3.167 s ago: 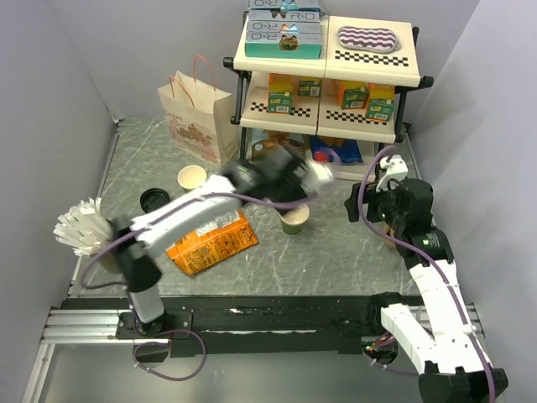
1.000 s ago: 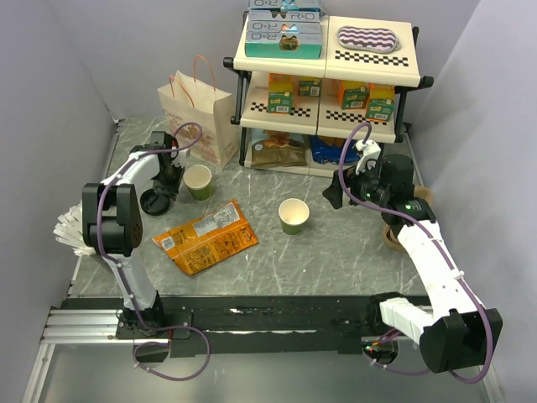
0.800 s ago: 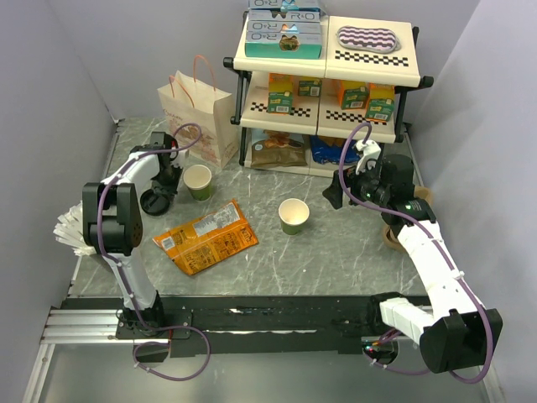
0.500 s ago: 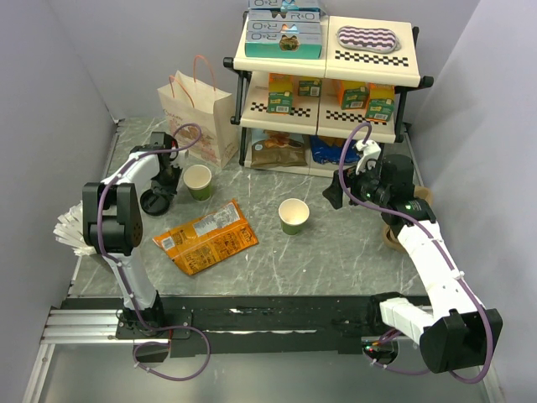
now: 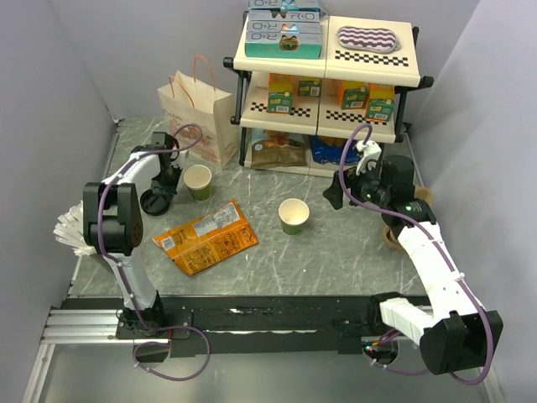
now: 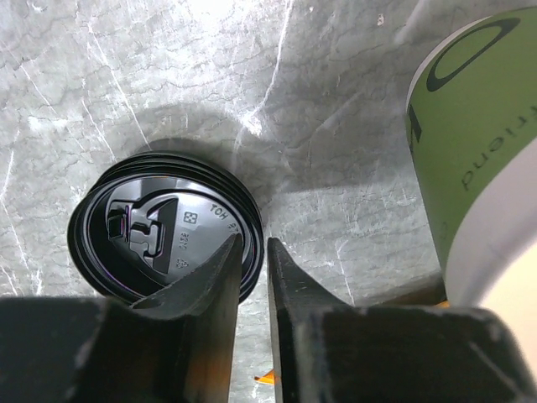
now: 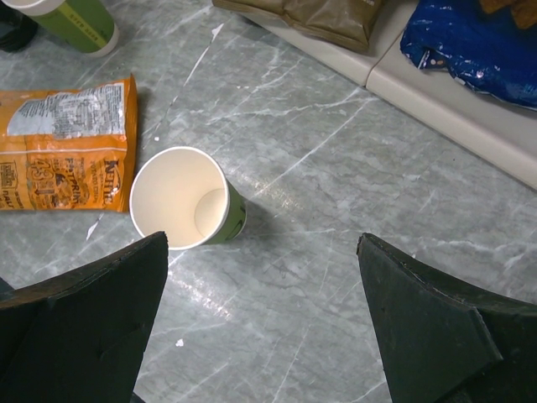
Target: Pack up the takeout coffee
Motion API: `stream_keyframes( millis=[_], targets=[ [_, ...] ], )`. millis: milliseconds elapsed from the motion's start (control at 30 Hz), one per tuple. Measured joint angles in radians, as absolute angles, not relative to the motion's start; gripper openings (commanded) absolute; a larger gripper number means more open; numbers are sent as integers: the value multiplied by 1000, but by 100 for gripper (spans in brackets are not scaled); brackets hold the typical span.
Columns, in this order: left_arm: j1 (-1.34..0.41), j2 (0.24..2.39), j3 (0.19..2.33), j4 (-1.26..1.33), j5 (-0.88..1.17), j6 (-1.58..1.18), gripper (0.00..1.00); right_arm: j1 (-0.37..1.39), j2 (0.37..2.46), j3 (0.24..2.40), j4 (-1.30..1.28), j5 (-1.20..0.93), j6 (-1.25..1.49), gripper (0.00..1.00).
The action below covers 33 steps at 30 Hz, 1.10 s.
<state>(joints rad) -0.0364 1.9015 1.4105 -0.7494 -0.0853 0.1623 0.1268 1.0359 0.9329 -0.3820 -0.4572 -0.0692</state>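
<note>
The takeout coffee cups are in view, still lidless. A stack of black lids (image 5: 154,201) (image 6: 159,235) lies on the table at the left. My left gripper (image 5: 166,188) (image 6: 254,243) points down at it, jaws narrow and poised over the stack's right rim, one finger over the lid and one outside. A lidless green cup (image 5: 198,180) (image 6: 478,151) stands just right of it. A second lidless green cup (image 5: 294,216) (image 7: 186,197) stands mid-table. My right gripper (image 5: 337,193) (image 7: 262,242) hovers to its right, wide open and holding nothing.
A paper bag (image 5: 197,117) stands at the back left beside a stocked shelf rack (image 5: 327,84). An orange snack bag (image 5: 205,237) (image 7: 67,151) lies between the cups. A white ruffled object (image 5: 75,227) sits at the left edge. Brown (image 7: 310,17) and blue (image 7: 470,42) packets fill the shelf's bottom.
Since the earliest frame my left arm swung from the middle cup to the lids at the left. Over the last second the arms are still; the left jaws narrowed slightly.
</note>
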Motion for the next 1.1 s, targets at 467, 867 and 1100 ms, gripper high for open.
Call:
stream_keyframes(
  millis=[467, 867, 1100],
  targets=[
    [-41, 1903, 1393, -746, -113, 163, 25, 127, 1030, 928, -382, -458, -69, 100],
    [-41, 1903, 1372, -744, -126, 163, 13, 127, 1033, 928, -382, -458, -70, 100],
    [-41, 1903, 1372, -744, -126, 164, 1, 127, 1037, 928, -382, -458, -69, 100]
  ],
)
